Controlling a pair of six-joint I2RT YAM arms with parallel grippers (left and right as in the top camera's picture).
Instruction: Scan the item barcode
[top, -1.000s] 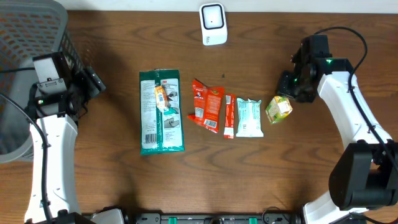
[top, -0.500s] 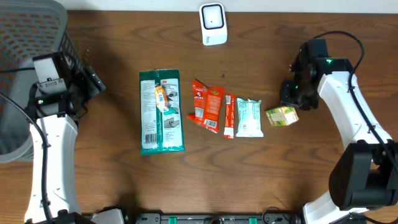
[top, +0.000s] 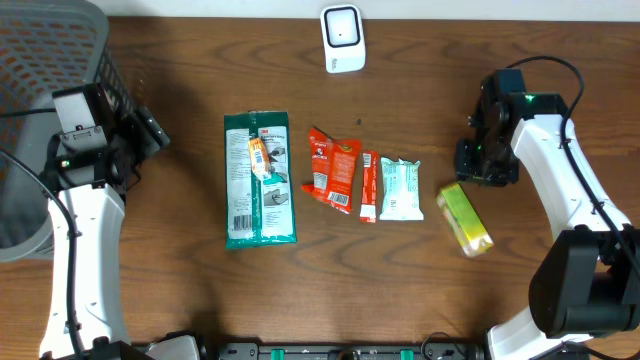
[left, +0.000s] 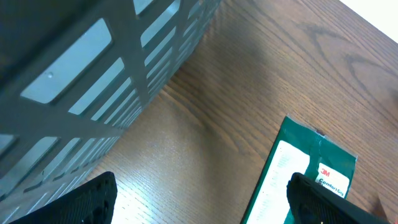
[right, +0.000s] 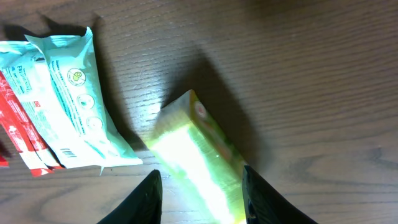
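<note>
**Yellow-green carton lying flat on a dark wooden table**

Lower right of centre in the overhead view, a yellow-green cardboard carton (top: 465, 218) lies flat on the dark brown wood-grain table (top: 180, 290). Just above it hovers the right gripper (top: 478, 166), jaws partly apart, holding nothing. Mid-frame runs a row: pale teal pouch (top: 401, 189), red sachets (top: 333, 168), long green packet (top: 259, 180). At far left, the left gripper (top: 150, 130) gapes wide beside a grey mesh basket (top: 50, 60). A white barcode scanner (top: 342, 38) sits top centre.

The basket (top: 45, 70) stands far left. On the table (top: 180, 290), left to right: large pouch (top: 260, 205), snack packet (top: 333, 168), slim sachet (top: 368, 187), wipes pack (top: 401, 189), carton (top: 465, 218). The scanner (top: 343, 38) stands behind them.
</note>
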